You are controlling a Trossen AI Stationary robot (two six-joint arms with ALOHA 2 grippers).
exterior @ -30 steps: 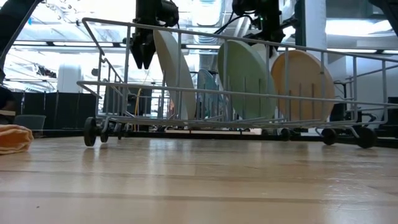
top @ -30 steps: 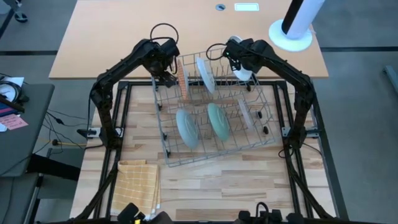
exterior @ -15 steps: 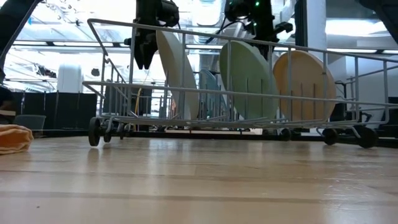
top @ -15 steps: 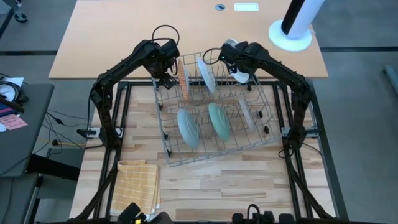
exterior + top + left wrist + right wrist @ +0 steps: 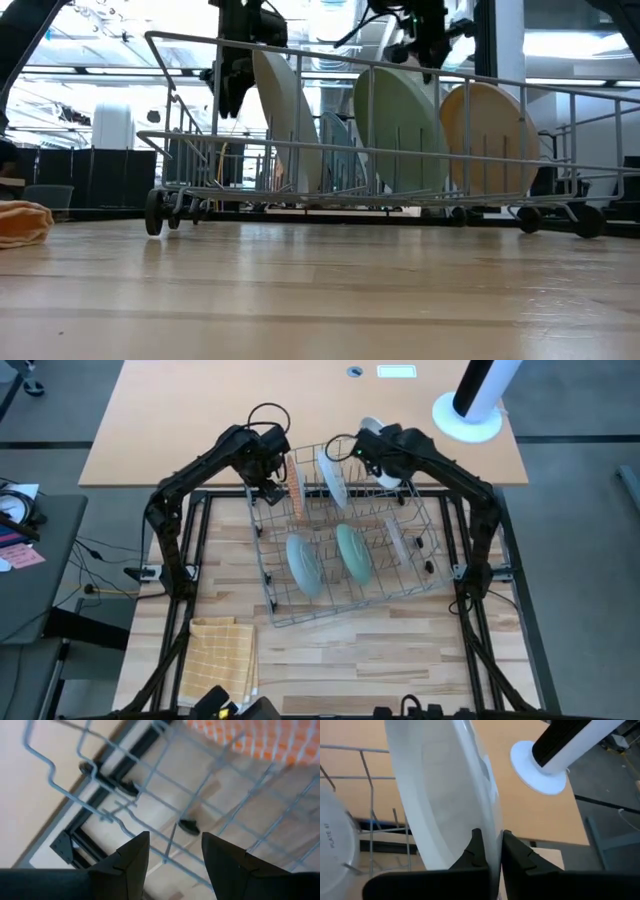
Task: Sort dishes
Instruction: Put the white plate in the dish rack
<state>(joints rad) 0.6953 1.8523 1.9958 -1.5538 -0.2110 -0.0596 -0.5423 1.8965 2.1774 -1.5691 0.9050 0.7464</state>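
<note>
Over on the table's seven o'clock corner lies the yellow checked cloth (image 5: 223, 651), well apart from the action. The grey wire rack (image 5: 345, 606) sits mid-table, tilted a touch in the high view. At its eleven o'clock corner the left gripper (image 5: 172, 851) hangs over the rack's rim, fingers spread with a clear gap and nothing between them, a rack wire running through that gap. Just beside it, upright in the back row, is the orange-red patterned plate (image 5: 295, 486), then a white plate (image 5: 331, 478). In the front row stand two pale teal-green plates (image 5: 302, 565) side by side, and towards three o'clock a beige plate (image 5: 396, 543) on edge. Up at the rack's one o'clock corner, the right gripper (image 5: 489, 846) pinches the rim of another white plate (image 5: 445, 795), fingers narrow, clamped on either face, holding it upright above the rack's back edge.
</note>
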